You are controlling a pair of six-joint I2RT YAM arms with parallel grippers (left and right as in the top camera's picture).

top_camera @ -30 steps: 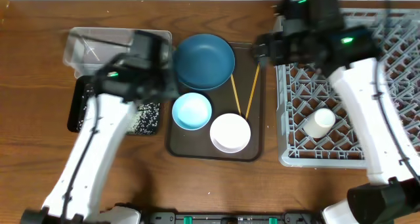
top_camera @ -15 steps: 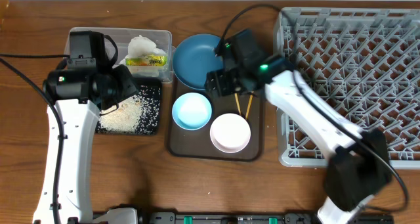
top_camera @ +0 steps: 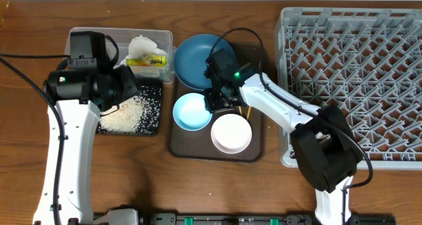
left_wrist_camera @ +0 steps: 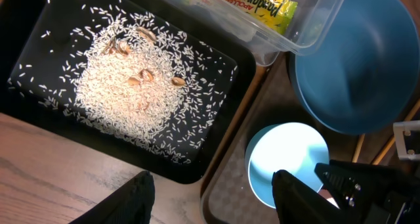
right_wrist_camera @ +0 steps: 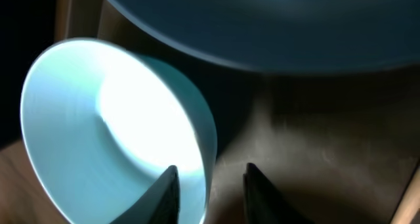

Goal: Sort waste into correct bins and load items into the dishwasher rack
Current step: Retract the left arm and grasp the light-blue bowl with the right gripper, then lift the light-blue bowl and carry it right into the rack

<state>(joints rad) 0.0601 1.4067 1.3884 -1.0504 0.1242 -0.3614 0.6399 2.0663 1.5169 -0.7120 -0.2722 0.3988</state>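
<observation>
Step in hand: taking the light-blue bowl (top_camera: 192, 111) off the brown serving tray (top_camera: 258, 140), judged from how the right arm is set.
Right hand (right_wrist_camera: 207, 188): reaches in from the right and straddles the bowl's right rim, one finger inside and one outside. A dark gap shows at the outer finger, so the hand stands apart and is not clamped yet. A thin wall is easiest pinched at the rim.
Left hand (left_wrist_camera: 213, 201): fingers apart with nothing between them, hanging over the black tray (left_wrist_camera: 39, 92), out of the right arm's way.
Waste: rice (left_wrist_camera: 131, 92) lies heaped in the black tray. The napkin (top_camera: 146, 47) and snack wrapper (top_camera: 144, 62) sit in the clear tub (top_camera: 166, 35) just beyond it. Sorting looks done.
Items left: the dark-blue plate (top_camera: 194, 60) is at the tray's far end, the white bowl (top_camera: 231, 134) near right, and the chopsticks (top_camera: 250, 111) are beside the right hand.
Rack (top_camera: 356, 73): on the worktop (top_camera: 198, 185) at far right, holding none of these items.
Risk: the plate overhangs close to the bowl and could be nudged on lift.
</observation>
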